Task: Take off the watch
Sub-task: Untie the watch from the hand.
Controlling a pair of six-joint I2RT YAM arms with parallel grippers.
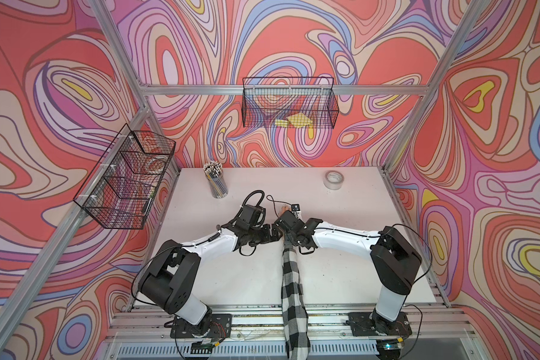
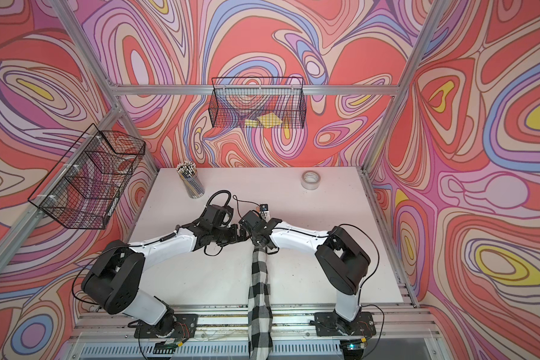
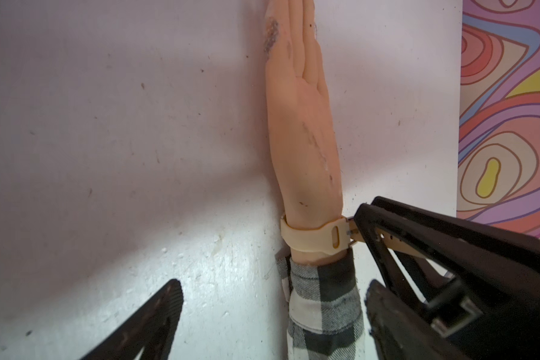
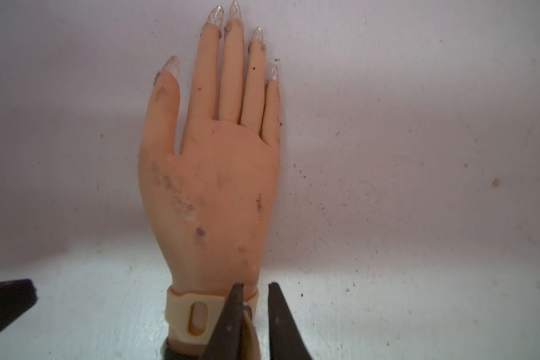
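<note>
The watch (image 3: 312,237) has a cream strap and is wrapped round the wrist of a mannequin hand (image 4: 219,174) that lies flat on the white table. Its face is hidden. My right gripper (image 4: 256,285) is at the buckle side of the watch (image 4: 184,311). Its jaws are closed to a narrow gap with the strap's loose end between them. My left gripper (image 3: 272,311) is open and is held above the table just left of the wrist. In both top views the two grippers meet over the wrist (image 1: 281,227) (image 2: 247,229), which hides the watch.
A grey tape roll (image 1: 334,179) sits at the back right of the table (image 1: 340,274). A cup of pencils (image 1: 215,182) stands at the back left. Wire baskets hang on the rear wall (image 1: 289,103) and the left wall (image 1: 125,177). The sleeved arm (image 1: 292,280) runs to the front edge.
</note>
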